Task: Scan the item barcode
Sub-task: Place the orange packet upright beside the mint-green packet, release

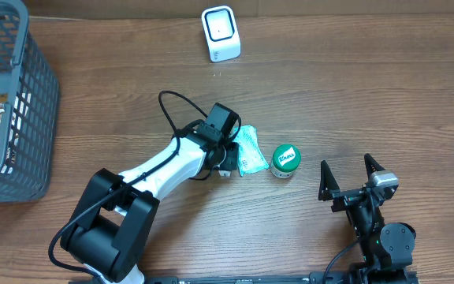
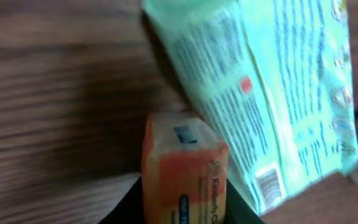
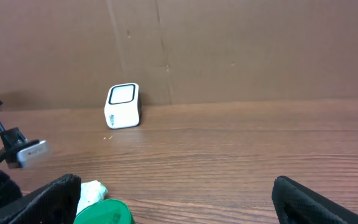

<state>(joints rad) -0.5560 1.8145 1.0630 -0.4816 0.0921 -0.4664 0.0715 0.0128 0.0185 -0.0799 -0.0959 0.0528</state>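
Observation:
In the left wrist view my left gripper (image 2: 185, 208) is shut on a small orange packet (image 2: 182, 165), its black jaws pressed on both sides. A pale green printed packet (image 2: 272, 93) lies right beside it on the table, with a barcode (image 2: 269, 183) on its near corner. From overhead the left gripper (image 1: 227, 160) sits at mid-table against the green packet (image 1: 251, 150); the orange packet is hidden there. The white scanner (image 1: 221, 33) stands at the back edge. My right gripper (image 1: 351, 175) rests open and empty at the front right.
A green-lidded tub (image 1: 285, 160) stands just right of the green packet. A grey plastic basket (image 1: 30, 95) holding several packets fills the left edge. In the right wrist view, the scanner (image 3: 123, 106) stands before a cardboard wall (image 3: 241, 50).

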